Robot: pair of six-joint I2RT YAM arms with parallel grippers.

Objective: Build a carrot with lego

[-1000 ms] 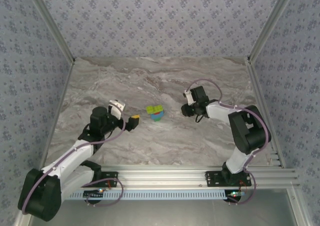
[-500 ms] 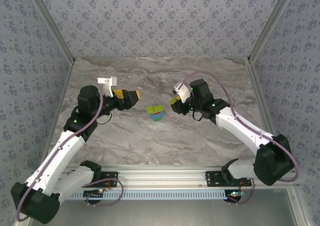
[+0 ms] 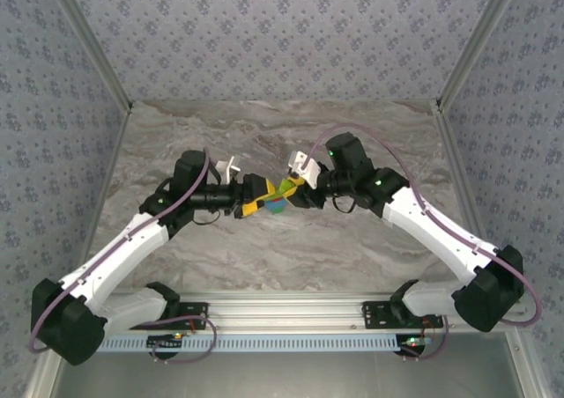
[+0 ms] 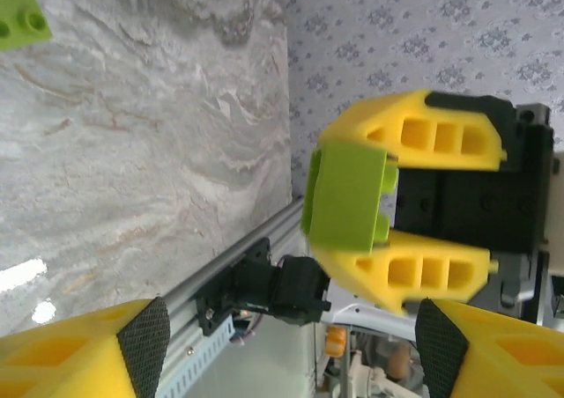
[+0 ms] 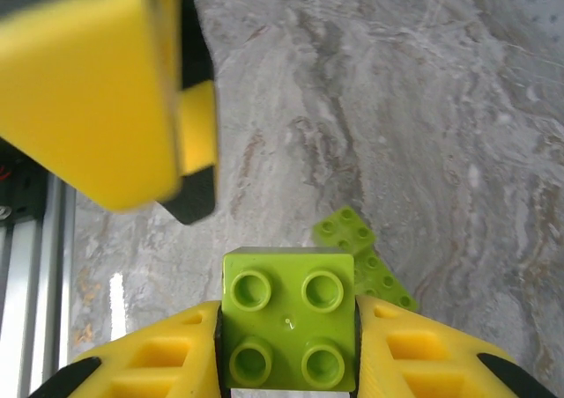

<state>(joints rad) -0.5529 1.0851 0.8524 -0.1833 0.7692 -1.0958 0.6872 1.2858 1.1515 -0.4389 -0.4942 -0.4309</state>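
Yellow-green plastic, in the form of a square four-stud brick (image 5: 289, 317), is held between the yellow fingertips of the right gripper (image 5: 289, 350), whose jaws are closed against two of its opposite sides. In the right wrist view the studs are turned towards the camera. In the left wrist view the same brick is seen from the side, pinched at the tips of the two yellow fingers.

The left gripper (image 4: 291, 338) is seen with its jaws set wide apart. Its black-padded yellow fingers (image 4: 70, 350) sit at the two lower corners of its own wrist view, and nothing is held between them.

From above, both grippers are brought close together over the middle of the grey-veined marble-patterned table (image 3: 370, 143), tips pointing at each other. The carrot (image 3: 276, 206), a small cluster of joined bricks of which light blue and green parts can be made out, lies on the table just under and between the two sets of tips and is partly covered by them. Neither gripper touches it.

In the right wrist view, flat yellow-green studded pieces (image 5: 352, 236) are seen on the marble beyond the held brick. Whether they are joined to one another cannot be told.
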